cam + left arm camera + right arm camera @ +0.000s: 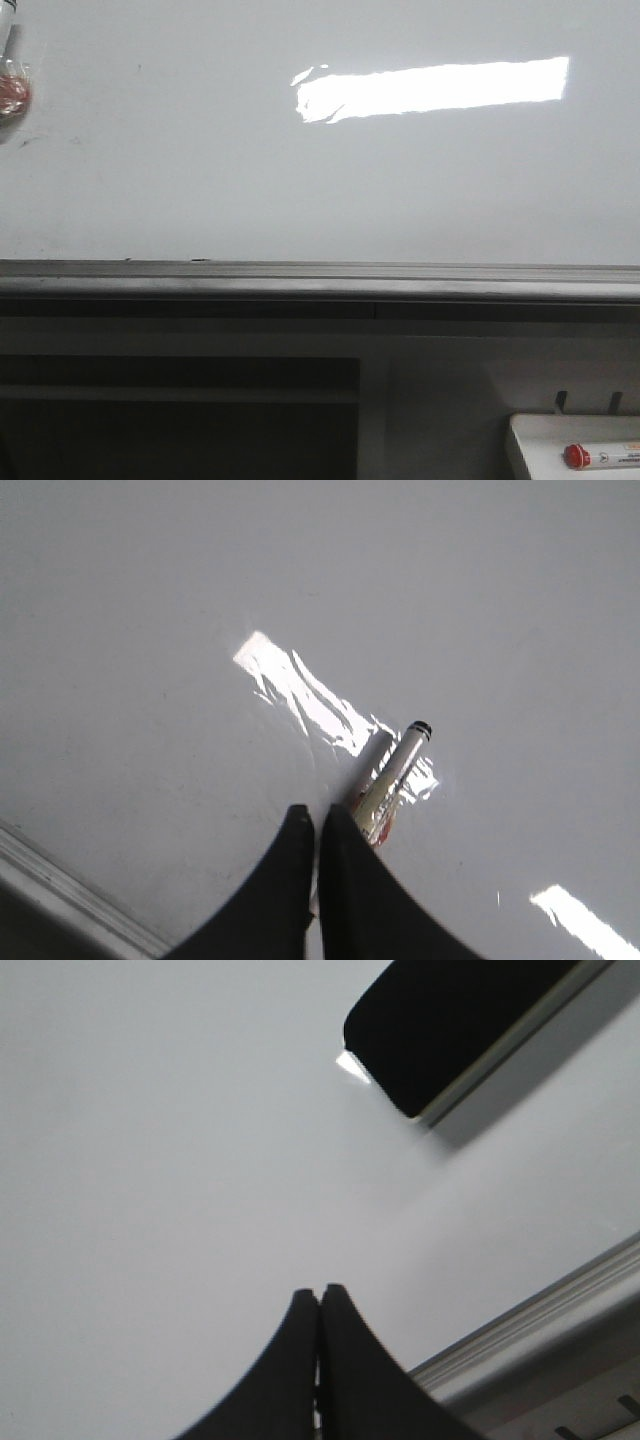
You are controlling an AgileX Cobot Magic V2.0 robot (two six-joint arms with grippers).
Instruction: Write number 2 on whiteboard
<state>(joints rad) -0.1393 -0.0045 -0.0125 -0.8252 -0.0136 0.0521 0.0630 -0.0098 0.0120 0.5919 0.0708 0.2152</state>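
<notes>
The whiteboard [200,170] fills the front view, glossy white with a bright rectangular reflection [430,88] and a grey metal rail [320,280] along its lower edge. No drawn number 2 shows in any view. In the left wrist view my left gripper [316,818] has its black fingers almost together. A marker [392,775] wrapped in shiny film sticks out past the right finger, its black tip [420,728] off the board [150,630]. The wrapped marker [12,88] shows at the front view's far left edge. My right gripper [320,1295] is shut and empty over the board [150,1140].
A small white tray [530,440] with a red-capped marker [600,456] sits below the rail at the lower right. A black eraser [450,1020] lies on the board near the right gripper. The rail also shows in the right wrist view [540,1325] and the left wrist view [60,885].
</notes>
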